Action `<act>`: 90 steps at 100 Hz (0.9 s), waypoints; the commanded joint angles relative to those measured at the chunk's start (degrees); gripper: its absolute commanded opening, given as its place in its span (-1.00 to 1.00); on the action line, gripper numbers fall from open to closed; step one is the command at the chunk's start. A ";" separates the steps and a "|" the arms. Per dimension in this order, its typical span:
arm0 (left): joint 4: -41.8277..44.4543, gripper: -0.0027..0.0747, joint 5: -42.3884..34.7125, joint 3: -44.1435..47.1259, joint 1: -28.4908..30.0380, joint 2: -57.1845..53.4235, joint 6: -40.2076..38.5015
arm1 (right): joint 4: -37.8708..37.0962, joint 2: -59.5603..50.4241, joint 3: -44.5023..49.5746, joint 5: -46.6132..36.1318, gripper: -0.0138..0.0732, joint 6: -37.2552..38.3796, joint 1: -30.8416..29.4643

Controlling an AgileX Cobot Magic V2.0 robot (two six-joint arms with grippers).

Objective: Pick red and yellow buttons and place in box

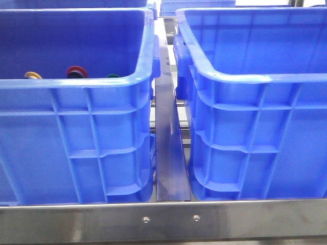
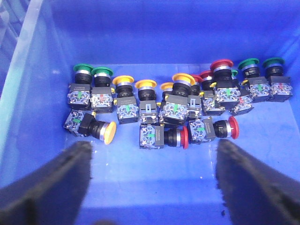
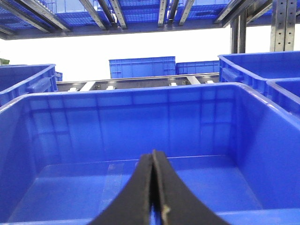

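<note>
item: left gripper [image 2: 152,187], fingers spread, hovering; i am centring on the fallen red button [image 2: 164,137]. right gripper [image 3: 153,197]: pressed together.

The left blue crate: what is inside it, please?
The left crate holds many push buttons with green, yellow and red caps, bunched by the far wall. The front view shows only three caps over the rim; the near floor is hidden there.
</note>
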 commanded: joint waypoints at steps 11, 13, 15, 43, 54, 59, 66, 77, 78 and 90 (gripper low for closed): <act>-3.37 0.47 -4.15 -2.44 -3.12 1.97 -0.04 | -0.37 -1.25 0.30 -5.03 -0.84 -0.20 -0.20; -3.68 0.47 -4.15 -2.68 -3.72 2.65 -0.04 | -0.37 -1.25 0.30 -5.03 -0.84 -0.20 -0.20; -3.94 0.47 -4.15 -2.80 -4.34 3.11 -0.04 | -0.37 -1.25 0.30 -5.03 -0.84 -0.20 -0.20; -5.22 0.47 -7.09 -8.10 -15.25 17.24 -1.21 | -0.37 -1.25 0.30 -5.03 -0.84 -0.20 -0.20; -5.22 0.47 -7.73 -11.40 -18.35 24.00 -2.00 | -0.37 -1.25 0.30 -5.03 -0.84 -0.20 -0.20; -5.22 0.46 -7.73 -13.37 -19.34 26.97 -2.23 | -0.37 -1.25 0.30 -5.03 -0.84 -0.20 -0.20; -5.22 0.46 -7.73 -15.62 -20.52 31.02 -2.37 | -0.37 -1.25 0.30 -5.03 -0.84 -0.20 -0.20; -5.11 0.46 -7.63 -19.29 -21.63 36.66 -3.25 | -0.37 -1.25 0.30 -5.03 -0.84 -0.20 -0.20; -5.11 0.46 -7.63 -19.71 -21.63 37.36 -3.25 | -0.37 -1.25 0.30 -5.03 -0.84 -0.20 -0.20; -4.87 0.46 -7.41 -22.65 -21.74 42.79 -3.55 | -0.37 -1.25 0.30 -5.03 -0.84 -0.20 -0.20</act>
